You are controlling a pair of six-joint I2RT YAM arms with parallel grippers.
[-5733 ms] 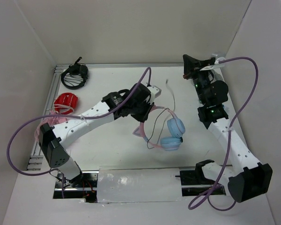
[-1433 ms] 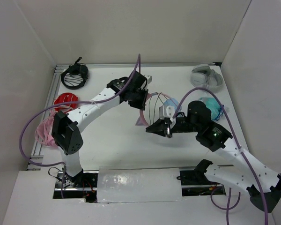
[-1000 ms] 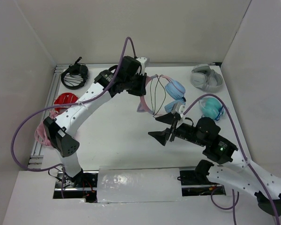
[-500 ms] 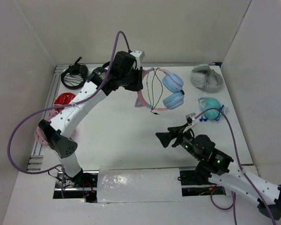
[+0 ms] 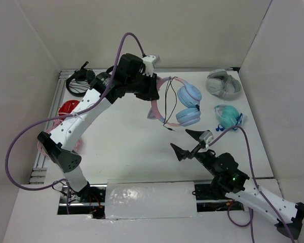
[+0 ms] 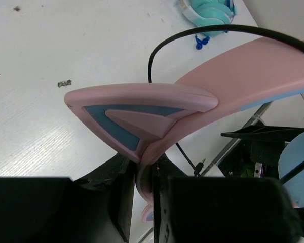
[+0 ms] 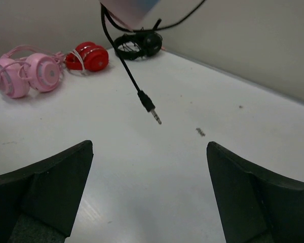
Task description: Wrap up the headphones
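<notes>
Nearest the arm bases, the right gripper [image 5: 186,143] hovers above the near-right part of the table [image 5: 121,144], its two dark fingers [image 7: 45,187] spread wide with nothing between them (the right wrist view shows only bare white surface in the gap). Just beyond it hangs the plug [image 7: 149,107] that ends the thin black cable [image 5: 166,101], dangling free and touching neither finger. The cable rises in loose loops to the headphones [image 5: 188,116], which are held off the table over its far middle. The pink headband [image 6: 253,76] arches rightward from the left gripper [image 6: 143,190]. The two light blue ear cups [image 5: 189,94] hang at its right, one nearer and one farther. A pink cat ear [image 6: 137,114] with a blue inset juts from the band close to the grip. The left gripper's jaws are clamped on the headband just beside that ear, as the left wrist view shows. To the right of the ear cups, on the table, lie the turquoise headphones [image 5: 228,115]. Farther back, by the far right corner, are the grey headphones [image 5: 224,82]. At the far left corner sit the black headphones [image 5: 80,81]. The red headphones [image 5: 71,109] lie nearer along the left edge, and the pink headphones [image 7: 25,76] are nearer again, partly hidden behind the left arm in the overhead view.
</notes>
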